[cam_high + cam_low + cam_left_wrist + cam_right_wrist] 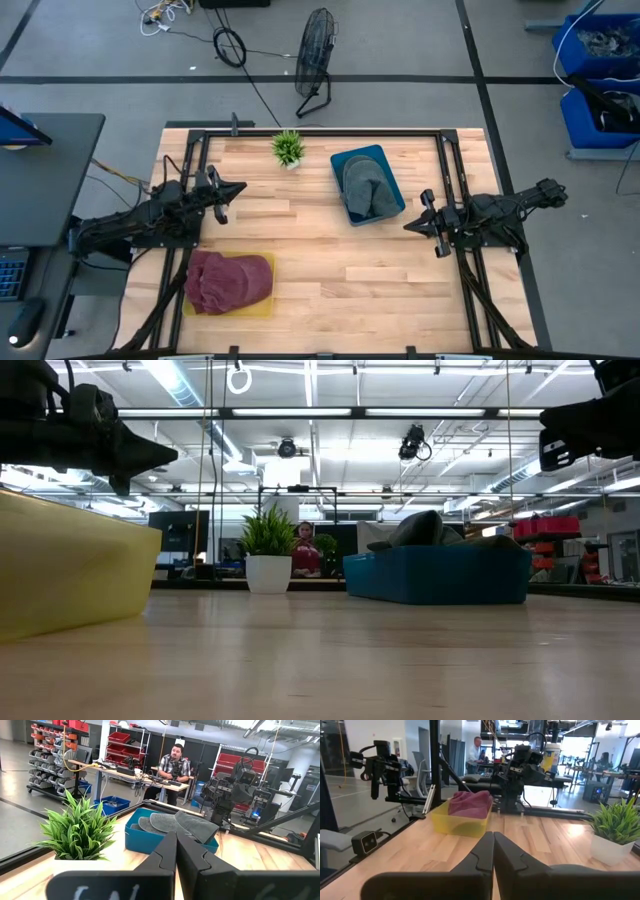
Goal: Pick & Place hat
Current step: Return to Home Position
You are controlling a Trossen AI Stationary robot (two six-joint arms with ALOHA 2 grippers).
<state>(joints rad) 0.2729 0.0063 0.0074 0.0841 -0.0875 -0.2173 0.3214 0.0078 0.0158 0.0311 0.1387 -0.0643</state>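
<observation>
One blue bin (356, 157) sits upper centre on the wooden desk (330, 270), holding dark caps (368, 190) that overlap too much to count. One yellow bin (232, 312) at lower left holds maroon cloth (228, 280). One potted plant (288, 148) stands at the top edge. Grey workshop floor surrounds the desk. The left pincer (238, 188) and right pincer (410, 226) hover at the frame's left and right, both closed, empty and pointing inward.

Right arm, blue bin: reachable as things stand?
Likely yes: the blue bin sits close ahead of the right gripper, with only bare table between them. Its fingers are shut.
</observation>
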